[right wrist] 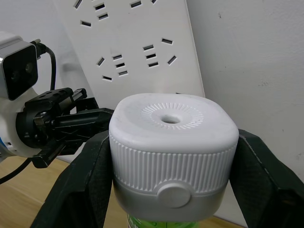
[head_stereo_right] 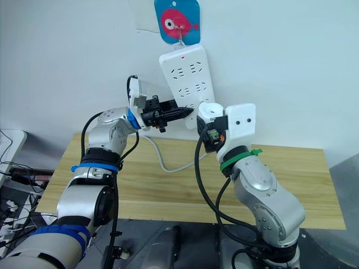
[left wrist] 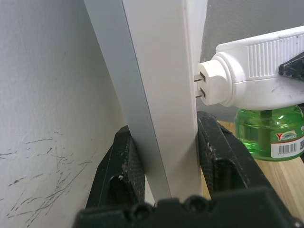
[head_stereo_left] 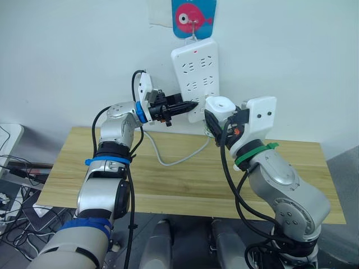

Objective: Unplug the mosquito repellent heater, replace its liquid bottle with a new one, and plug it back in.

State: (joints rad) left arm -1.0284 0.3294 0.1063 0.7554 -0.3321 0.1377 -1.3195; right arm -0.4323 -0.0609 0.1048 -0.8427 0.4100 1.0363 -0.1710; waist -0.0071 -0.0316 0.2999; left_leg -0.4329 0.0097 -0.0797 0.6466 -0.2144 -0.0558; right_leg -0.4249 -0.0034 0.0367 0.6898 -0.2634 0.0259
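The mosquito repellent heater [right wrist: 171,118] is a white rounded unit with a round vent hole on top. A green liquid bottle [left wrist: 268,133] hangs under it. My right gripper [head_stereo_left: 220,120] is shut on the heater, one black finger [right wrist: 259,180] on each side. It holds the heater against the lower part of the white power strip [head_stereo_left: 196,67] on the wall. The plug prongs [left wrist: 199,86] reach the strip's face, with a short length still showing. My left gripper [head_stereo_left: 188,105] is shut on the strip's left edge, just left of the heater.
The strip hangs from a hook on a blue plaque with a pink fish. Its grey cable [head_stereo_left: 168,159] loops down onto the wooden table [head_stereo_left: 168,185] below both arms. Cables and a white object lie on the floor at the far left.
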